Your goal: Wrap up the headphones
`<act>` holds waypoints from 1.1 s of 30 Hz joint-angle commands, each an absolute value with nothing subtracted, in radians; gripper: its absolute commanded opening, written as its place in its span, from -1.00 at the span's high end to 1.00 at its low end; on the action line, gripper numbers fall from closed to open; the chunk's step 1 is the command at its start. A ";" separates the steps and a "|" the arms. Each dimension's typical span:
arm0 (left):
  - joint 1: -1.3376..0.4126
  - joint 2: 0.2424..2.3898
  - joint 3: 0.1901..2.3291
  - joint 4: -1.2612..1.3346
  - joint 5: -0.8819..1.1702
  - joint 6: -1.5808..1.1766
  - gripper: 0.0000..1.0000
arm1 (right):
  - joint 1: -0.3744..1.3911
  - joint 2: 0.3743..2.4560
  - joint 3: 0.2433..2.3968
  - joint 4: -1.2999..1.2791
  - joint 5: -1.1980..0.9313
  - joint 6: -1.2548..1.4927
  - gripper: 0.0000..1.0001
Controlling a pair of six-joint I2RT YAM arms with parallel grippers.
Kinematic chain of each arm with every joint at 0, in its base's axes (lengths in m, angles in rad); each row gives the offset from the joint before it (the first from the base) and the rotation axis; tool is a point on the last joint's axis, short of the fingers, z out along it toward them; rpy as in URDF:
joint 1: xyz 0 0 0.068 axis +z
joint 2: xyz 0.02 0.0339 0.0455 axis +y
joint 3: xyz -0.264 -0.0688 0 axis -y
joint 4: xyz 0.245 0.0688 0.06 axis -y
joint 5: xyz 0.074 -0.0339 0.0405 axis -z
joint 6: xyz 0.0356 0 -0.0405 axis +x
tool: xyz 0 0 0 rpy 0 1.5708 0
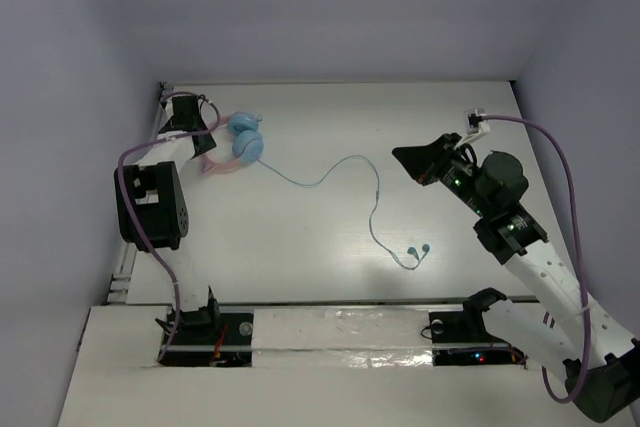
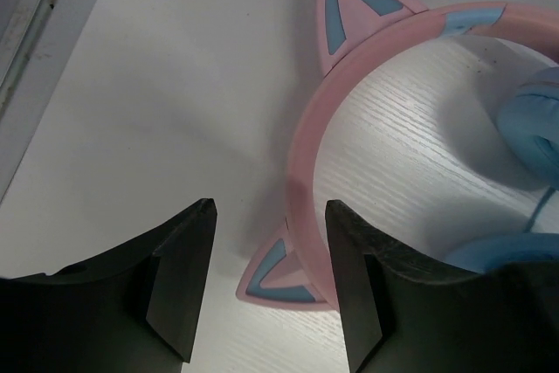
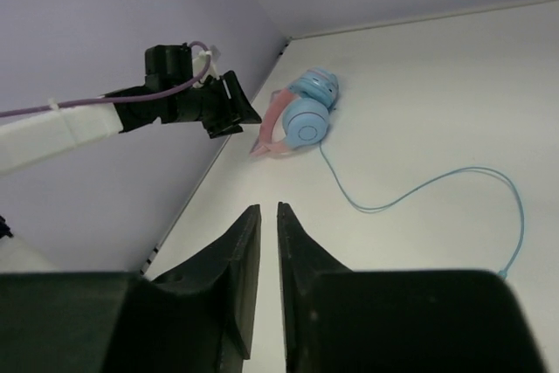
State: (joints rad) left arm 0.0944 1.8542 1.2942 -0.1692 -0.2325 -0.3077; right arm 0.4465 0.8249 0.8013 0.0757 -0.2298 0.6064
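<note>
The left gripper (image 2: 271, 216) stands with jaws apart. The headphones (image 2: 306, 155) lay their pink headband between its fingers, just beside one, with the blue ear cups (image 2: 534, 124) beyond that finger.

White surface (image 1: 420, 127), faint wood grain. At its far-left corner lie the headphones (image 1: 243, 142), ear cups together, pink headband flat down. The pale-blue cable (image 1: 345, 162) snakes rightward, then curves toward the near edge; its free end rests close to that edge.

I count one headphones (image 3: 293, 115) set: two ear cups (image 3: 307, 125), two cat ears (image 2: 354, 6), one cable (image 1: 340, 169). Two arms (image 1: 150, 202). Left gripper (image 2: 270, 207) plus right gripper (image 3: 269, 211) makes two. One table (image 1: 330, 112).
</note>
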 commanded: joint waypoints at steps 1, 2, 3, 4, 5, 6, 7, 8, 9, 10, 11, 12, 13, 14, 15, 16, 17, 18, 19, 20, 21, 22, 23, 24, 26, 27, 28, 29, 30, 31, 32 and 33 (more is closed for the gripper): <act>0.106 1.882 1.344 -0.123 -0.229 -0.256 -0.02 | 0.454 0.833 0.793 0.117 -0.270 0.597 0.57; 0.106 1.890 1.344 -0.114 -0.213 -0.250 -0.02 | 0.454 0.838 0.795 0.120 -0.275 0.597 0.52; 0.106 1.900 1.354 -0.115 -0.212 -0.245 -0.02 | 0.454 0.842 0.795 0.120 -0.278 0.597 0.45; 0.106 1.926 1.362 -0.118 -0.206 -0.242 -0.02 | 0.454 0.844 0.796 0.123 -0.278 0.597 0.44; 0.106 1.939 1.370 -0.121 -0.195 -0.238 -0.02 | 0.454 0.848 0.796 0.124 -0.276 0.597 0.43; 0.106 1.956 1.390 -0.136 -0.196 -0.233 -0.02 | 0.463 0.850 0.798 0.124 -0.275 0.595 0.43; 0.106 1.986 1.396 -0.140 -0.198 -0.233 -0.01 | 0.463 0.851 0.798 0.126 -0.272 0.594 0.43; 0.106 1.997 1.400 -0.140 -0.196 -0.235 0.02 | 0.463 0.851 0.799 0.129 -0.273 0.594 0.43; 0.115 2.008 1.399 -0.137 -0.192 -0.236 0.03 | 0.463 0.856 0.799 0.129 -0.272 0.592 0.42; 0.115 2.019 1.394 -0.120 -0.186 -0.236 0.05 | 0.463 0.856 0.801 0.129 -0.273 0.592 0.42; 0.115 2.022 1.391 -0.109 -0.169 -0.235 0.05 | 0.463 0.859 0.801 0.129 -0.272 0.592 0.42; 0.115 2.026 1.391 -0.103 -0.164 -0.235 0.05 | 0.463 0.862 0.801 0.127 -0.272 0.591 0.42; 0.115 2.039 1.393 -0.101 -0.160 -0.235 0.05 | 0.463 0.865 0.801 0.126 -0.270 0.591 0.42; 0.115 2.045 1.397 -0.101 -0.152 -0.233 0.05 | 0.463 0.865 0.801 0.127 -0.270 0.589 0.42; 0.115 2.052 1.410 -0.106 -0.152 -0.230 0.05 | 0.463 0.870 0.802 0.126 -0.270 0.589 0.42; 0.115 2.068 1.414 -0.112 -0.152 -0.230 0.06 | 0.463 0.873 0.804 0.126 -0.268 0.589 0.42; 0.115 2.072 1.419 -0.113 -0.150 -0.229 0.10 | 0.463 0.874 0.807 0.127 -0.268 0.589 0.42; 0.115 2.077 1.419 -0.112 -0.147 -0.229 0.13 | 0.463 0.877 0.808 0.127 -0.268 0.588 0.42; 0.115 2.083 1.417 -0.103 -0.144 -0.230 0.21 | 0.463 0.880 0.810 0.126 -0.268 0.589 0.42; 0.115 2.086 1.414 -0.098 -0.132 -0.232 0.36 | 0.463 0.882 0.810 0.126 -0.267 0.589 0.43; 0.115 2.089 1.414 -0.095 -0.124 -0.233 0.37 | 0.463 0.884 0.814 0.124 -0.267 0.589 0.42; 0.115 2.095 1.416 -0.097 -0.129 -0.233 0.37 | 0.463 0.884 0.815 0.124 -0.268 0.589 0.42; 0.115 2.095 1.417 -0.095 -0.129 -0.229 0.38 | 0.463 0.885 0.816 0.123 -0.268 0.591 0.42; 0.115 2.097 1.423 -0.095 -0.127 -0.226 0.42 | 0.463 0.885 0.819 0.123 -0.268 0.591 0.42; 0.115 2.102 1.428 -0.103 -0.126 -0.222 0.59 | 0.463 0.885 0.821 0.123 -0.267 0.589 0.43; 0.115 2.102 1.430 -0.104 -0.123 -0.221 0.66 | 0.463 0.885 0.822 0.124 -0.265 0.592 0.43; 0.115 2.102 1.430 -0.100 -0.121 -0.216 0.76 | 0.463 0.887 0.825 0.123 -0.265 0.592 0.43; 0.115 2.102 1.428 -0.098 -0.108 -0.215 0.97 | 0.463 0.888 0.825 0.118 -0.264 0.591 0.44; 0.115 2.100 1.434 -0.098 -0.101 -0.215 1.00 | 0.463 0.888 0.827 0.118 -0.262 0.591 0.48; 0.115 2.095 1.439 -0.104 -0.103 -0.219 1.00 | 0.463 0.887 0.825 0.117 -0.262 0.591 0.54; 0.115 2.089 1.440 -0.101 -0.091 -0.221 1.00 | 0.463 0.887 0.822 0.117 -0.261 0.589 0.58; 0.115 2.082 1.450 -0.100 -0.078 -0.219 1.00 | 0.463 0.888 0.822 0.117 -0.261 0.588 0.71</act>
